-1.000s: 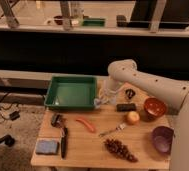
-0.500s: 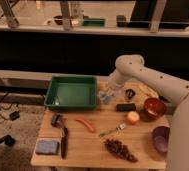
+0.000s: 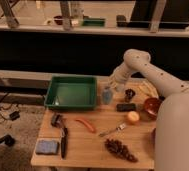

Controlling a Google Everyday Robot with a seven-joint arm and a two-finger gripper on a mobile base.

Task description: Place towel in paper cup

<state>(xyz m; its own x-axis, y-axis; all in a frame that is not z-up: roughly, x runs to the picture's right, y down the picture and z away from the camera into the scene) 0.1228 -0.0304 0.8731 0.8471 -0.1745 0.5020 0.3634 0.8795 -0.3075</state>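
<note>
Reaching across the wooden tabletop point(image 3: 95, 142), the white arm brings our claw point(image 3: 108, 86) down just right of the green rectangular plastic tray point(image 3: 71, 92). We see the claw shut above the soft grey-blue towel point(image 3: 107, 94), which sits on the table bunched and upright beneath it, right at the tray's right wall. We cannot make out the cream-white paper cup. An orange round fruit point(image 3: 133, 117) sits near the red bowl point(image 3: 151, 106); a blue rectangular sponge point(image 3: 47, 146) lies at the front left corner.
</note>
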